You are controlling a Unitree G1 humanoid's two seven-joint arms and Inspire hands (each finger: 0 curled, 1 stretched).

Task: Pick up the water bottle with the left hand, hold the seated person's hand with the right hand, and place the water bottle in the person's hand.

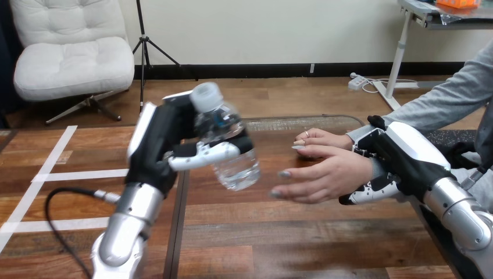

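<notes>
From the head view: the left arm rises from the bottom left, forearm angled up and elbow low. The left hand is turned side-on, with its white-shelled back facing left. Its fingers are wrapped across the middle of the water bottle, a firm clasp. The clear bottle is up off the table and tilted, with its cap high and leaning left and its base swung low to the right.

Over on the right, the right arm comes in from the lower right corner. The right hand sits on top of the person's wrist, white shell up. One finger hooks underneath, so the wrist is gripped between top and bottom. The person's hand stretches out flat from that grip, fingers spread and pointing left at the bottle. There's a clear gap between the fingertips and the bottle's base. The person's other hand rests just behind it, farther from the camera. The bottle hangs near the waiting hand without touching it.
</notes>
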